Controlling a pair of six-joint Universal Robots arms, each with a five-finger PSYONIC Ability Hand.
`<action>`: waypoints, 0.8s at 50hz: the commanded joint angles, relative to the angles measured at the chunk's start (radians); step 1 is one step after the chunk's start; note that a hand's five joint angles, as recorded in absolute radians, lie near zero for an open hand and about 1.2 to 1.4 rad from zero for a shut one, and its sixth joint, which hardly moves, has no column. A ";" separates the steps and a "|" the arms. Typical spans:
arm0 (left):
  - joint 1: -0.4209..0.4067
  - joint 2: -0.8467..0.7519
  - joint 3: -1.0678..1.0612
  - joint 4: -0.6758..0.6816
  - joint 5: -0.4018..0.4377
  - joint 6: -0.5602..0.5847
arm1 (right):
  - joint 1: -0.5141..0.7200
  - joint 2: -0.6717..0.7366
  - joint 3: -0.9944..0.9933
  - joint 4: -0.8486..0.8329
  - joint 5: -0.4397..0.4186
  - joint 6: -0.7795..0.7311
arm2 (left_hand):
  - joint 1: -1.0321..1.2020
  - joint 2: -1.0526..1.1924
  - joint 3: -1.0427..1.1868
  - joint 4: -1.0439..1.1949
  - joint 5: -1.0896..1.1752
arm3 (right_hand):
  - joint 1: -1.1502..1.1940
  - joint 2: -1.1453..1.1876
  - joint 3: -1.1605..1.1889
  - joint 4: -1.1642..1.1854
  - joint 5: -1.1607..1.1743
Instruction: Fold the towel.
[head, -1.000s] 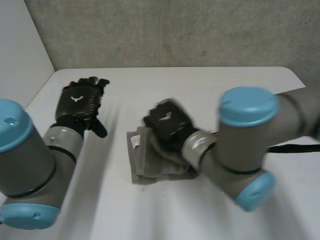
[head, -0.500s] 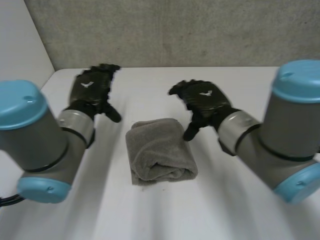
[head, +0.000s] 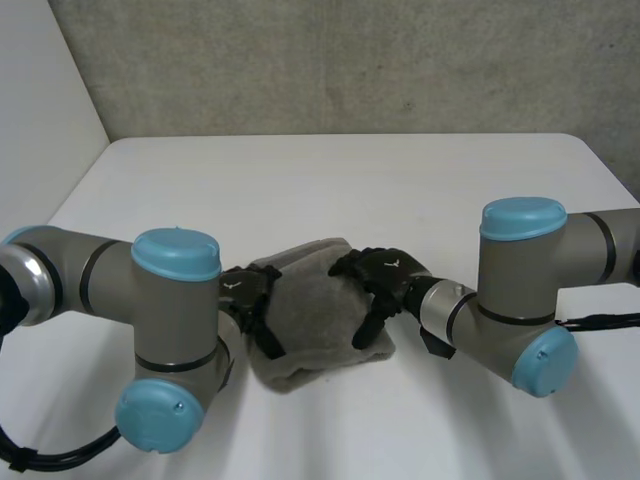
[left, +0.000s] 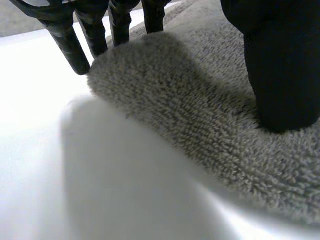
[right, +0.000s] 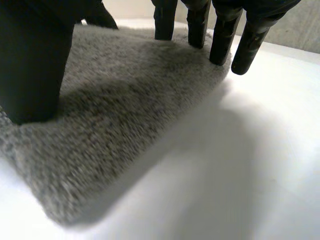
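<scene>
**Grey terry towel: folded bundle, open hands on both sides**

1. Tabletop (head: 330, 170): white and smooth. It carries the towel, which lies at the near middle between the two arms.

2. Left arm (head: 170, 320) and right arm (head: 520, 280): grey with light-blue caps. One reaches in toward each side of the towel.

3. Towel (head: 315, 320): grey looped pile, already doubled into a thick, rounded bundle. It humps up in the middle and its near edge rests on the tabletop.
   - Handling, as judged: light, limp and soft throughout, with no stiffness to keep a crease.
   - The pile should give good friction, so slipping from a grasp is unlikely, and nothing about it is fragile.
   - The layers are likely to slide over one another and spring open if released unevenly.
   - Best hold: the side edges or corners, pinching every layer together. A grab at the crown would probably only bunch it.

4. Left hand (head: 245, 290): on the towel's left side. In its wrist view the fingers (left: 70, 40) hook over the towel's far edge. The thumb (left: 280, 65) is planted on the pile, with the hand still open.

5. Right hand (head: 395, 275): on the towel's right side, in a mirrored pose. Its fingers (right: 222, 35) are over the far edge and its thumb (right: 35, 60) is set down on the pile, not yet clasping the cloth.
</scene>
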 joint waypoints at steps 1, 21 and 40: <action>-0.029 0.038 0.000 0.001 -0.018 0.073 | 0.001 -0.119 0.006 0.007 0.100 -0.140 | 0.007 0.010 0.009 0.006 -0.030 | -0.047 -0.062 -0.042 -0.062 -0.068; 0.074 0.664 0.019 -0.036 -0.124 0.228 | -0.018 -0.687 0.129 -0.039 0.448 -0.120 | 0.007 0.010 0.009 0.006 -0.030 | -0.047 -0.062 -0.042 -0.062 -0.068; 0.071 0.677 0.003 -0.042 -0.161 0.249 | -0.018 -0.777 0.162 -0.029 0.463 -0.122 | 0.007 0.010 0.009 0.006 -0.030 | -0.047 -0.062 -0.042 -0.062 -0.068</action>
